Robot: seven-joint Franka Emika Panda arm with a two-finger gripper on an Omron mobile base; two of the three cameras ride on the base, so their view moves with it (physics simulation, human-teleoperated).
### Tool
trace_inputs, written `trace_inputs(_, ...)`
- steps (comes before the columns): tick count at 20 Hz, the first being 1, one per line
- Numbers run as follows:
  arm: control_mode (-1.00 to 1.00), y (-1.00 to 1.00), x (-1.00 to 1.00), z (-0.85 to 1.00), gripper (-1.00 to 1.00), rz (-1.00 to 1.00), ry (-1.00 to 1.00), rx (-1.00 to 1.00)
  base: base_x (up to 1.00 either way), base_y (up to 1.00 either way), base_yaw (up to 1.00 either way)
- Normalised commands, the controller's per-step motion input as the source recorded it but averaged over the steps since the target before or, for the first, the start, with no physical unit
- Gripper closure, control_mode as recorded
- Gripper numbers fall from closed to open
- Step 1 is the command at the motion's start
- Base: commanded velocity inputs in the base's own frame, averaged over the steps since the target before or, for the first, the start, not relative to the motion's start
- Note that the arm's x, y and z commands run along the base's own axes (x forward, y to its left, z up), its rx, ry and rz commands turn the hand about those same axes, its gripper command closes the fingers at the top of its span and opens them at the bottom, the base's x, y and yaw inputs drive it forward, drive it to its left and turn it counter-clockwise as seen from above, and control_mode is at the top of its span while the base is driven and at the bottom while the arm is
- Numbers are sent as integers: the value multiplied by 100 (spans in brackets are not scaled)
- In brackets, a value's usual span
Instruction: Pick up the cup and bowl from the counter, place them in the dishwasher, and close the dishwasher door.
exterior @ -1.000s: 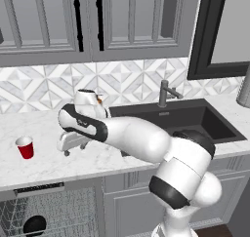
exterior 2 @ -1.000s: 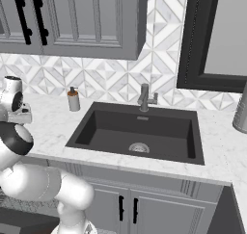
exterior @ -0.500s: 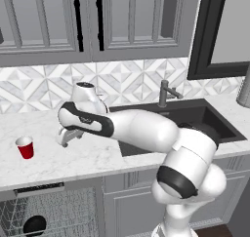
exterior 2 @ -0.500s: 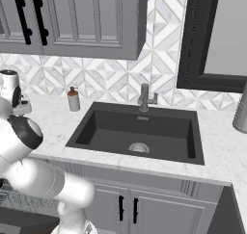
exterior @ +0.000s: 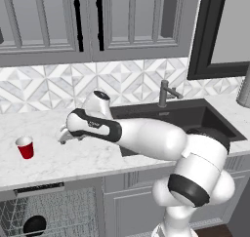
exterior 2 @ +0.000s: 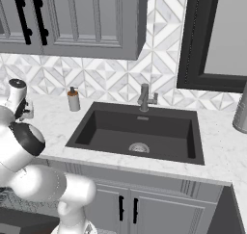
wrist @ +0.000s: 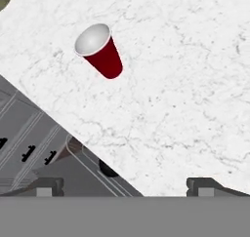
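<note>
- Your gripper [exterior: 62, 136] is hovering over the counter [exterior: 93, 155], jaws apart, gripping nothing.
- The red cup [exterior: 25, 147] is standing upright nearby.
- The black bowl [exterior: 34, 225] is sitting in the dishwasher [exterior: 49, 209].

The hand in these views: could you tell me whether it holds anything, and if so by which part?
Nothing is held. The hand is open above the white marble counter, and the small red plastic cup stands apart from it.
</note>
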Motion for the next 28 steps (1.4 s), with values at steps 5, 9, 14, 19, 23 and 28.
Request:
trace_inputs(5, -100, 19, 29, 1, -100, -30, 23, 3, 0, 0, 0)
trace_inputs(9, -100, 15, 22, 9, -100, -29, 17, 6, 0, 0, 0)
trace_inputs(14, -100, 15, 7, 3, -100, -12, 12, 4, 0, 0, 0)
trace_inputs(19, -100, 20, 13, 0, -100, 0, 3, 0, 0, 0, 0)
trace_inputs(23, -100, 80, 43, 0, -100, 0, 0, 0, 0, 0, 0)
trace_inputs(28, -100, 66, 21, 0, -100, 0, 0, 0, 0, 0, 0)
